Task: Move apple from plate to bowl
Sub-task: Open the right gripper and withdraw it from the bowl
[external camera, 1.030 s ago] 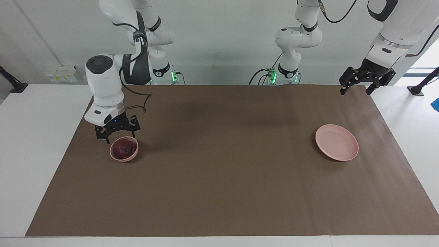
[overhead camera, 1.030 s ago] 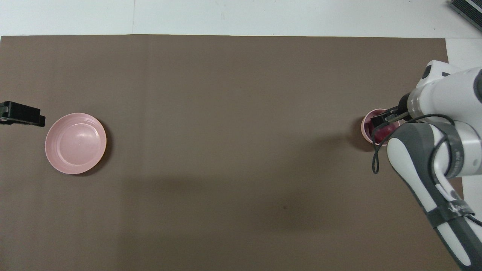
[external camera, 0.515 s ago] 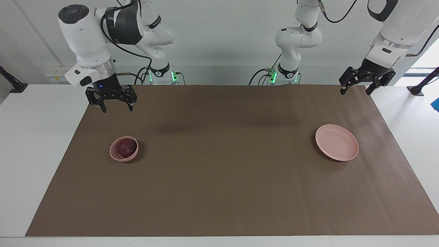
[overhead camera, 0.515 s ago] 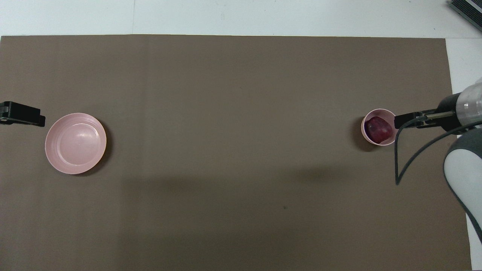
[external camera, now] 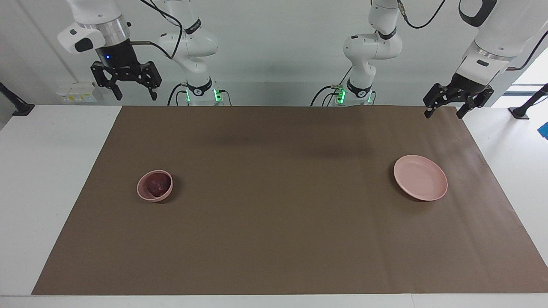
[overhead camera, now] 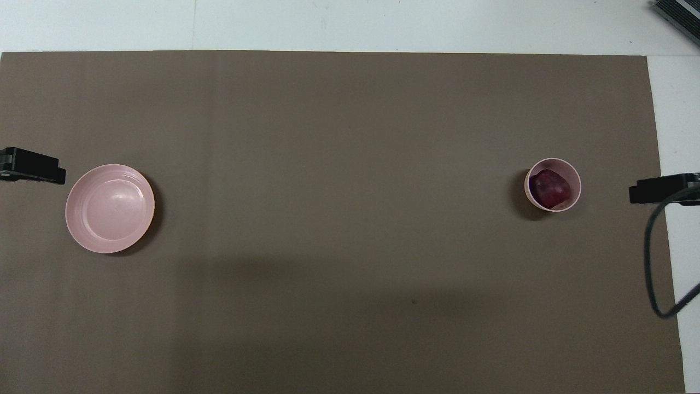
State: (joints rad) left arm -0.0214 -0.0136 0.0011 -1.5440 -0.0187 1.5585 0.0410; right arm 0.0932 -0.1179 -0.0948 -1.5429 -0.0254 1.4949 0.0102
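Note:
The dark red apple (external camera: 157, 183) (overhead camera: 551, 187) lies inside the small deep pink bowl (external camera: 143, 194) (overhead camera: 575, 174), toward the right arm's end of the table. The wide flat pink plate (external camera: 420, 177) (overhead camera: 109, 208) sits with nothing on it toward the left arm's end. My right gripper (external camera: 135, 96) (overhead camera: 659, 189) hangs open and holds nothing, high over the bowl's end of the mat. High over the mat at the other end, my left gripper (external camera: 444, 114) (overhead camera: 33, 167) waits open, with nothing in it.
A brown mat (external camera: 274, 222) (overhead camera: 339, 137) covers most of the white table (external camera: 51, 171). A black cable (overhead camera: 653, 273) hangs from the right arm over the mat's edge.
The right gripper has risen from just above the bowl and pulled back toward the robots. The apple stays in the bowl. The left arm has not moved.

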